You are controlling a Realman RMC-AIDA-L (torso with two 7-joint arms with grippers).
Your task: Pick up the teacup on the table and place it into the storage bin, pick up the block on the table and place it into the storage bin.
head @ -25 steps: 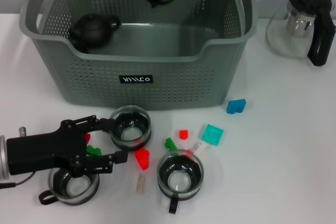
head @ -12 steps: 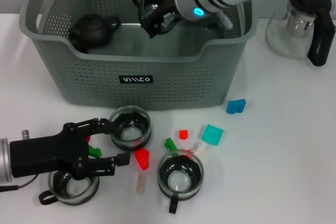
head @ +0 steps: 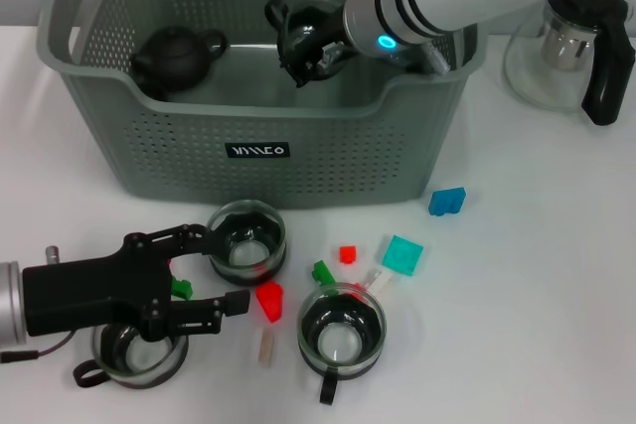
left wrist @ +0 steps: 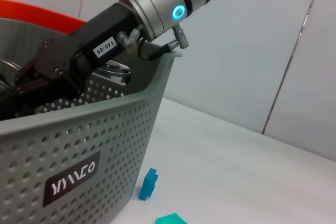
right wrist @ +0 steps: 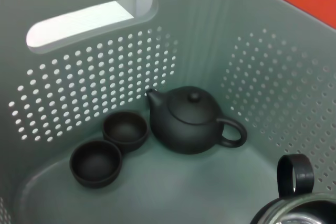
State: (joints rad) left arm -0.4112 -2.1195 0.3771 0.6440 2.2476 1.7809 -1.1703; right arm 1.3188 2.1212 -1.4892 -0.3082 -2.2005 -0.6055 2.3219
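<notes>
Since a second ago the right gripper (head: 310, 47) has come down from the far rim into the storage bin (head: 258, 151), carrying a glass teacup (head: 303, 32) with a black handle; its fingers are clamped on the cup, which hangs over the bin's floor, right of the black teapot (head: 177, 55). From the right wrist, the cup's rim and looped handle (right wrist: 294, 176) show at the lower edge, with the teapot (right wrist: 190, 120) and two small black cups (right wrist: 113, 145) sitting together near the perforated wall by the handle slot. On the table in front of the bin, three more glass teacups remain: one (head: 247, 238) just ahead of the label, one (head: 341, 330) nearer the robot, and one (head: 139, 350) partly under the left gripper (head: 214, 270). That gripper has slid slightly toward the robot; its fingers are spread, holding nothing, beside a red block (head: 268, 300) and a green block (head: 180, 288). Other blocks lie scattered: small red (head: 347, 254), green (head: 322, 272), teal (head: 402, 254), blue (head: 447, 201). A glass teapot (head: 571, 42) stands right of the bin.
</notes>
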